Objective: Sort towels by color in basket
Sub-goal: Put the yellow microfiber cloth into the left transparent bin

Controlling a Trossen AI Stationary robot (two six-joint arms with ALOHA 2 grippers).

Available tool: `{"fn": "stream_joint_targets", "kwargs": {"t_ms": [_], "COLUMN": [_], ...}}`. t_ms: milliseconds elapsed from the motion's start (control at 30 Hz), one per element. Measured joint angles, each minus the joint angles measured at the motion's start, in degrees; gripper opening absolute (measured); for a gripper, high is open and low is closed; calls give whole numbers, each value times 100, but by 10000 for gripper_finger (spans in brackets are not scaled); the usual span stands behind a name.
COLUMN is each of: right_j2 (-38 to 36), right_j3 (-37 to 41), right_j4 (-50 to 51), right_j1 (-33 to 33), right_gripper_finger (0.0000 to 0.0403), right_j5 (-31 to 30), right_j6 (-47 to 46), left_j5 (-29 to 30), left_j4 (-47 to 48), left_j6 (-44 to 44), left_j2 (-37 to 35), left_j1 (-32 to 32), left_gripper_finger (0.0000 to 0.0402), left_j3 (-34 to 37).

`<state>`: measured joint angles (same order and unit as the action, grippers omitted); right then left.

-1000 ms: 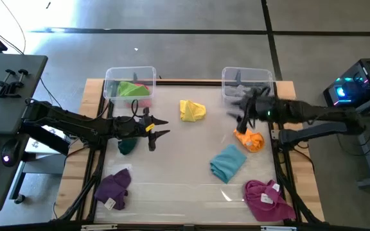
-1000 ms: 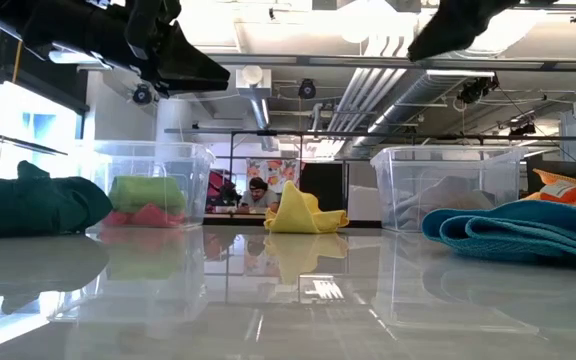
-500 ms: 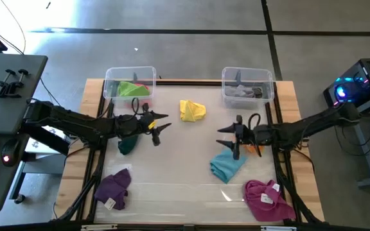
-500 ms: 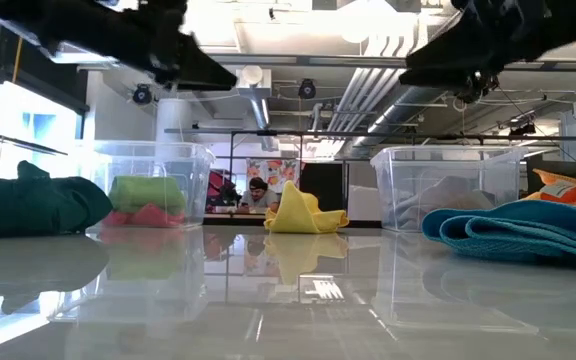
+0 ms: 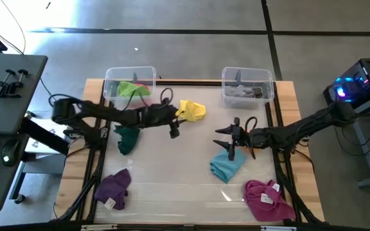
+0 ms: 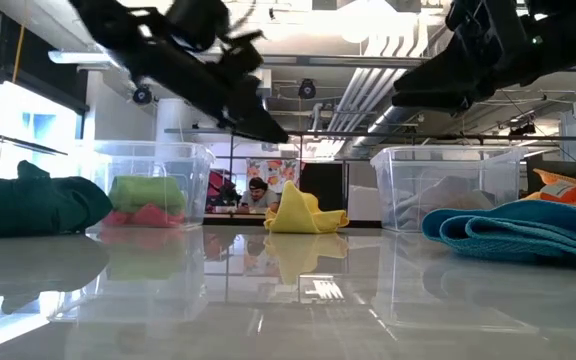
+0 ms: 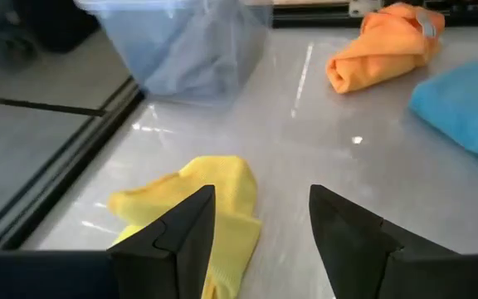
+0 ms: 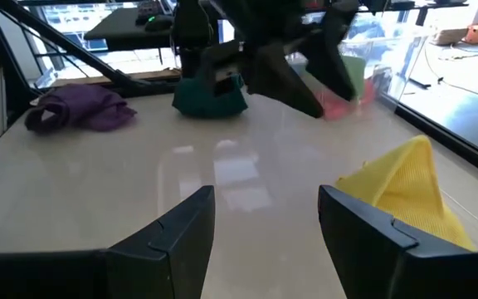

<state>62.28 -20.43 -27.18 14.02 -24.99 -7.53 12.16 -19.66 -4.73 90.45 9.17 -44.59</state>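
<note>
My left gripper [image 5: 174, 126] is open and empty above the table, just short of the yellow towel [image 5: 193, 110], which lies mostly behind its left finger in the left wrist view [image 7: 197, 208]. My right gripper [image 5: 227, 138] is open and empty above the light blue towel [image 5: 227, 164]. The orange towel [image 7: 384, 46] lies by the right arm. The dark teal towel [image 5: 128, 138], purple towel [image 5: 114, 187] and magenta towel [image 5: 267, 199] lie on the table. Green and pink towels lie in the left bin [image 5: 109, 76]; a grey towel lies in the right bin [image 5: 226, 76].
The two clear bins stand at the table's far edge, left and right. The left arm reaches across the middle of the table from the left. Bare table top [image 5: 172, 173] lies between the purple and light blue towels. A person shows far off in the room behind.
My left gripper has gone toward the table's right, from beside the dark teal towel up to the yellow towel. My right gripper has come away from the right bin toward the near edge and a little left, and has gone down over the light blue towel.
</note>
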Motion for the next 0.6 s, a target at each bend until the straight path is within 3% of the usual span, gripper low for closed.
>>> {"fn": "stream_joint_targets", "kwargs": {"t_ms": [233,600], "right_j2": [173,267], "right_j3": [1,2], "right_j4": [-91,-114], "right_j1": [-13,-13], "right_gripper_finger": [209,209], "right_j5": [2,-7], "right_j6": [-2,-59], "left_j5": [-452,176], "left_j4": [91,54], "left_j6": [-301,-90], "left_j2": [958,2016], "left_j1": [299,521], "left_gripper_finger": [229,239], "left_j3": [-538,-971]}}
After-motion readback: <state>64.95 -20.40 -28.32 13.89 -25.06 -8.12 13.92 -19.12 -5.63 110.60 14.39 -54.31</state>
